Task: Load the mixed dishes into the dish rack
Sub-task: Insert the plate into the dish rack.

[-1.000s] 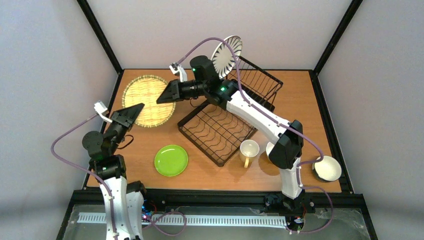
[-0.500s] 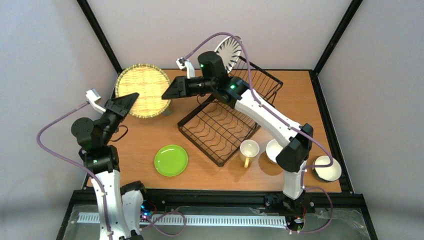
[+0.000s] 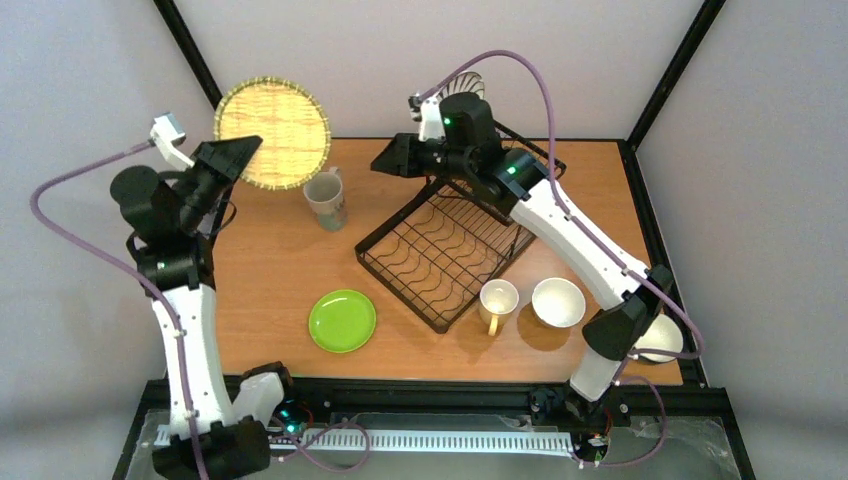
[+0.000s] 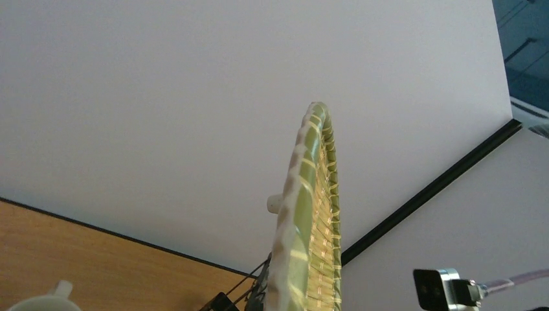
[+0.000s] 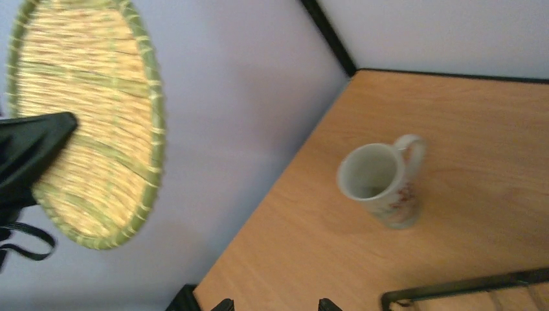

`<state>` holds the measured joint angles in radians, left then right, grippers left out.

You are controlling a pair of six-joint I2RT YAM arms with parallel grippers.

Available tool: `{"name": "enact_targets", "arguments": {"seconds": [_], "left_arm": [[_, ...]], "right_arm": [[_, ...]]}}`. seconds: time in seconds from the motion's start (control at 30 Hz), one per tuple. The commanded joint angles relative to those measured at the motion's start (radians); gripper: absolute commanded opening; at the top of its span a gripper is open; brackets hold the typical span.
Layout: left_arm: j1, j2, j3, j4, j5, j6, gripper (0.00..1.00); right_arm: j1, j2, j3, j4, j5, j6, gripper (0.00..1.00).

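Bamboo plate (image 3: 272,120) clamped between left jaws.

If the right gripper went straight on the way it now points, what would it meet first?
Probably bare table near the wall. In the wrist view, the line ahead of the right gripper runs between the held-up woven plate and the mug, touching neither. Depth is unclear.

Plain pale-grey walls (image 3: 330,50) are enclosing the orange-brown wooden tabletop (image 3: 280,280) on three sides. Black metal frame posts (image 3: 197,70) are rising from its far corners. Even light is falling across it.
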<state>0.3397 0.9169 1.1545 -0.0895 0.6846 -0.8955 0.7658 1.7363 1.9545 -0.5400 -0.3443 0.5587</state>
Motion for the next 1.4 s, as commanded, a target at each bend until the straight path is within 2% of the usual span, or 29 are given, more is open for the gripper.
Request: {"name": "enact_targets", "arguments": {"seconds": [0.0, 0.13, 0.5, 0.73, 1.03, 1.37], "left_arm": [[-0.061, 0.096, 0.131, -0.027, -0.004, 0.122, 0.0], [-0.183, 0.24, 0.304, -0.108, -0.061, 0.232, 0.0], [-0.488, 0.638, 0.897, -0.402, -0.205, 0.489, 0.0], [-0.669, 0.835, 1.163, -0.555, -0.36, 0.619, 0.0], [-0.866, 0.934, 1.229, -0.576, -0.597, 0.75, 0.0], [-1.021, 0.984, 1.219, -0.507, -0.884, 0.902, 0.0]], "right_arm": [[-0.04, -0.074, -0.059, -0.051, 0.206, -0.054, 0.74], [-0.069, -0.117, -0.105, -0.053, 0.333, -0.074, 0.74], [-0.13, -0.191, -0.175, -0.052, 0.533, -0.124, 0.74], [-0.169, -0.269, -0.317, -0.005, 0.694, -0.094, 0.75], [-0.231, -0.377, -0.532, 0.079, 0.884, -0.017, 0.76], [-0.252, -0.433, -0.634, 0.151, 0.91, -0.028, 0.76]]}}
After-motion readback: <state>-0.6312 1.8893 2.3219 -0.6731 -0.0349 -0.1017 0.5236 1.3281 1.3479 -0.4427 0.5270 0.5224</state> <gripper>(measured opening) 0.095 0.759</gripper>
